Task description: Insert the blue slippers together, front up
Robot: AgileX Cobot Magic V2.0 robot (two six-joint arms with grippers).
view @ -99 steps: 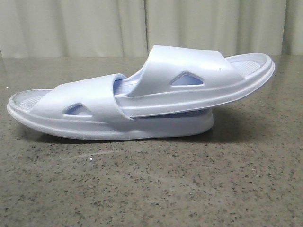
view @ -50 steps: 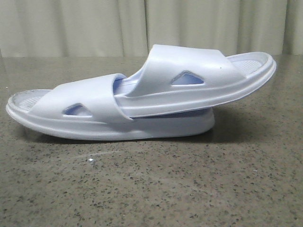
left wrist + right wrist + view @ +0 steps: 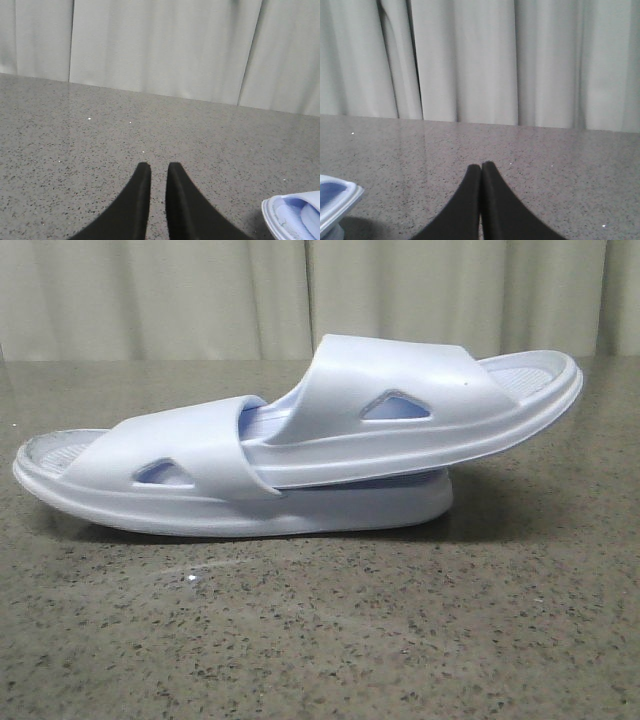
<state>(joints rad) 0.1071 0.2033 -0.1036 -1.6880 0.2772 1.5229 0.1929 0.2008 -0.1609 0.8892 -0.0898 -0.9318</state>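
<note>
On the grey speckled stone bench [image 3: 320, 640], the 2 pale blue-white moulded foam slippers [image 3: 300, 455] are seen nested together, side-on to the front camera. The lower slipper [image 3: 180, 490] lies flat on its sole; the upper slipper [image 3: 420, 410] is pushed under the lower one's wide strap and tilted, its far end raised off to the right. Triangular cut-outs are seen in both straps. Pale pleated curtains [image 3: 200, 290] are noted behind the bench. The black left gripper [image 3: 155, 172] is held over bare bench, fingertips slightly parted, nothing between them. The black right gripper [image 3: 481, 167] is pressed closed, empty, apart from the slippers.
</note>
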